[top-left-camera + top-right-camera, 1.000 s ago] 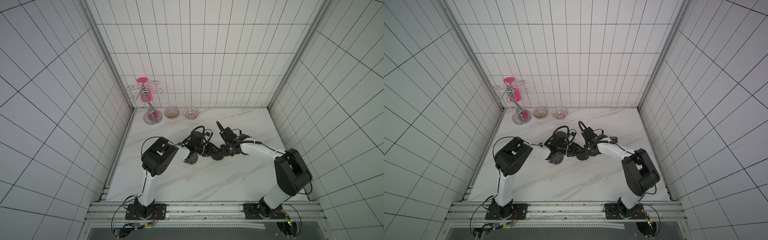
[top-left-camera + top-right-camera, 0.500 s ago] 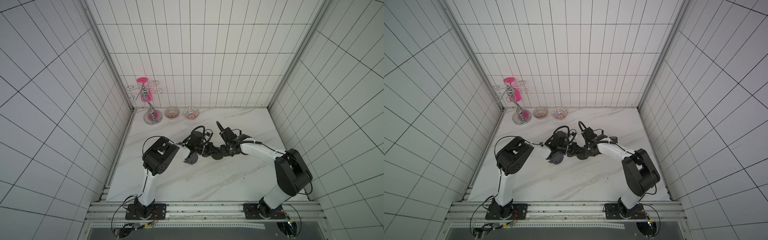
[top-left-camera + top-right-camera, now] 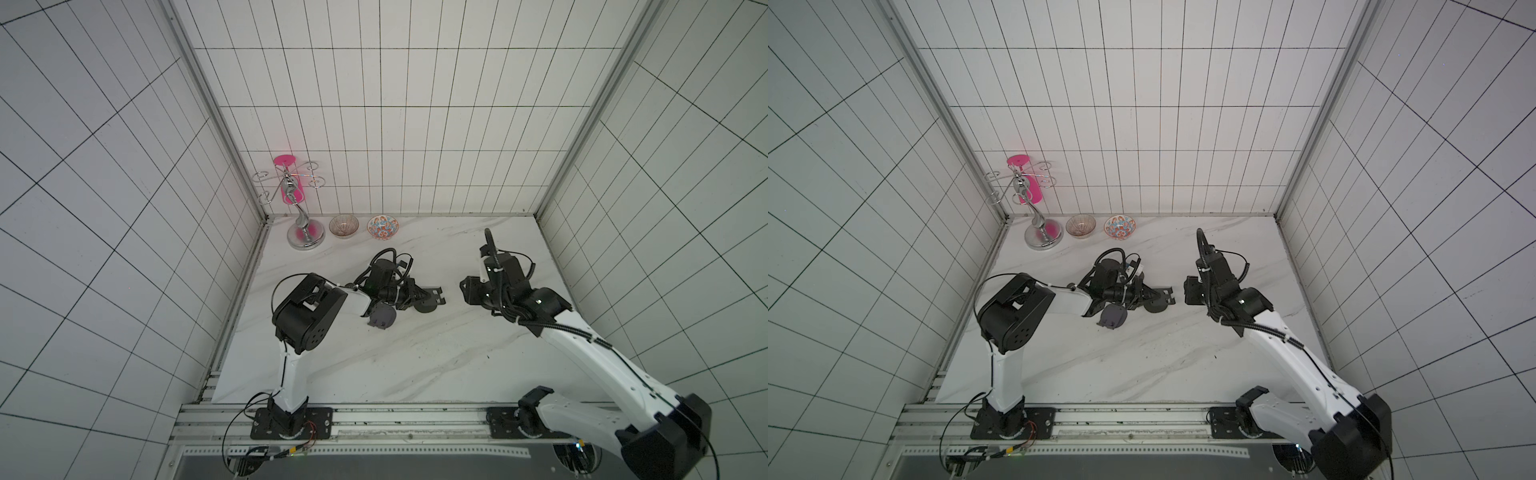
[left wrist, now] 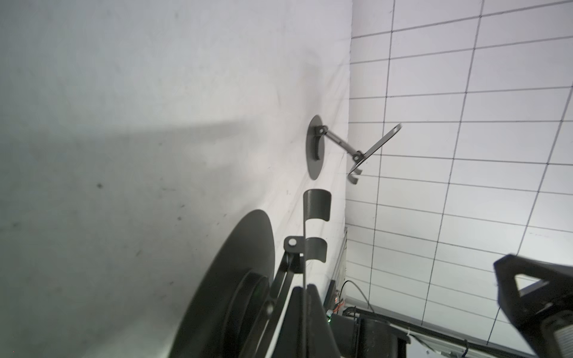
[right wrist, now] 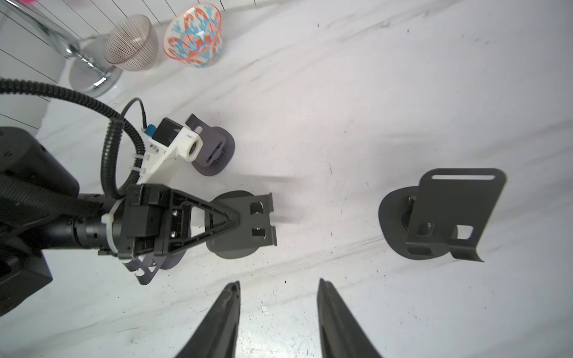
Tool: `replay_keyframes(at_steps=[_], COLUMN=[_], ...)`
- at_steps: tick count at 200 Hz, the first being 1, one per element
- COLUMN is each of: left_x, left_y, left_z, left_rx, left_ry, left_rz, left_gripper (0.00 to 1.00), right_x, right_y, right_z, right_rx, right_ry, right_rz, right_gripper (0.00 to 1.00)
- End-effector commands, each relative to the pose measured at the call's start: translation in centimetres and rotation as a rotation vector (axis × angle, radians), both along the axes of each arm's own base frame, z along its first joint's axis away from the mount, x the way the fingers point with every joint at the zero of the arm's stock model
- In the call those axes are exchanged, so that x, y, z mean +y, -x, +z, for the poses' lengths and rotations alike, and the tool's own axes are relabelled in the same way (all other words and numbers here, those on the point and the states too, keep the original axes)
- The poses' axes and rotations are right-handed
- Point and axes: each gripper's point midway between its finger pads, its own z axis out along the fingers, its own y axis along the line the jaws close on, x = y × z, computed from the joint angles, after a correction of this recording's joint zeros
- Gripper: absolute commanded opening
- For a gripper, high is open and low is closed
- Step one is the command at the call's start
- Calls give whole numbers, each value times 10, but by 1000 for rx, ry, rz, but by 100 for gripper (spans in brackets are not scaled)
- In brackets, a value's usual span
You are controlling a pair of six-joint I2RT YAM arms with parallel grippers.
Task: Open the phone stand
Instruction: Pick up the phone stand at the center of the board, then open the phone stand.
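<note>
Nearest, our right fingers [image 5: 228, 313] have just let go and drawn back, half apart and empty — beyond them the phone stand [image 5: 266, 217] sits on the counter [image 5: 341, 93], its plate freshly pinched by our left fingers [image 5: 229, 221], so opening it now looks theirs alone.

Table's 11 o'clock corner: chrome rack [image 3: 306, 242] with a pink cup [image 3: 285, 159]; striped bowl [image 3: 343, 226] and colourful bowl [image 3: 382, 227] at its 3 o'clock.

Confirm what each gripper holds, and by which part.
Left gripper is shut on the phone stand, pinching its cradle plate. Right gripper is open and holds nothing.
</note>
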Motion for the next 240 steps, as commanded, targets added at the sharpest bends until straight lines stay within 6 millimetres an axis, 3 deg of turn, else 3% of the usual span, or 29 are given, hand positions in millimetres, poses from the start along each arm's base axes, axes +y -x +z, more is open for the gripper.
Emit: replay_keyframes(at_steps=[1, 21, 58, 89, 126, 186, 240], left_x=[-6, -8, -9, -6, 0, 0, -8], left_y=[-14, -14, 1, 15, 21, 19, 21], left_z=[77, 114, 170, 200, 217, 216, 228], left_rx=[-71, -77, -136, -156, -183, -190, -198], left_ry=[128, 177, 222, 261, 274, 264, 303], left_rz=[61, 93, 115, 121, 138, 159, 143], left_gripper=[0, 0, 0, 0, 0, 0, 0], right_x=[-6, 3, 21, 38, 50, 65, 69], right_y=[27, 38, 37, 34, 32, 47, 39], right_z=[-23, -30, -25, 8, 37, 71, 69], right_rx=[48, 54, 28, -73, -139, -232, -222], right_ry=[-108, -230, -317, -430, -494, -602, -592], right_rz=[-33, -22, 9, 84, 139, 267, 254], right_gripper=[40, 42, 52, 51, 50, 53, 51])
